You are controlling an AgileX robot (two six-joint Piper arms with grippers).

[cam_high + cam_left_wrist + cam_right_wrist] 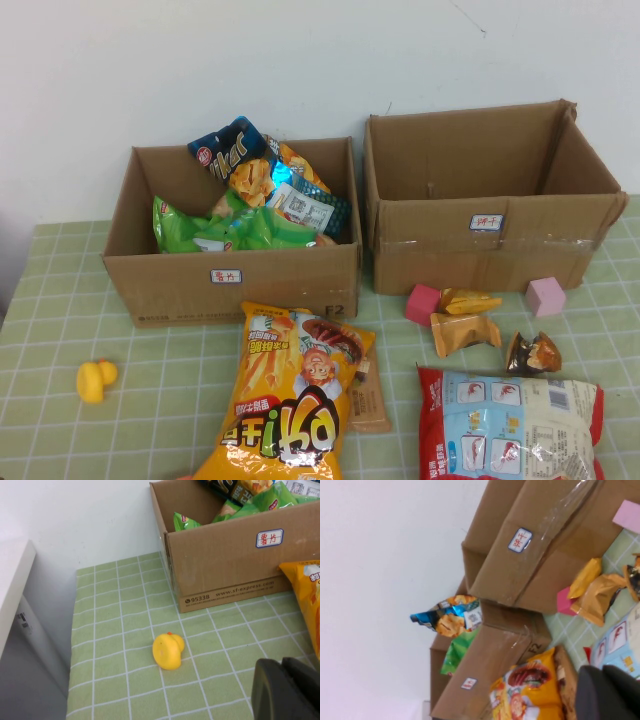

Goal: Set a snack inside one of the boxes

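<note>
Two brown cardboard boxes stand at the back of the table. The smaller left box [235, 275] is full of snack bags. The larger right box [490, 245] looks empty inside. A big yellow chip bag [295, 400], a red, white and blue bag [510, 425], a brown bar [368, 395], two golden packets [464, 330] and a dark packet [532, 352] lie in front. Neither gripper shows in the high view. My left gripper [282, 662] is shut and empty, high over the table near the yellow bag [305, 600]. My right gripper [602, 669] is shut and empty in front of the bar [566, 675].
A yellow toy duck [96, 380] lies at the front left and also shows in the left wrist view [168, 650]. Two pink cubes [422, 302] [545, 296] sit before the right box. A white wall runs behind the boxes. The table's left edge is near the duck.
</note>
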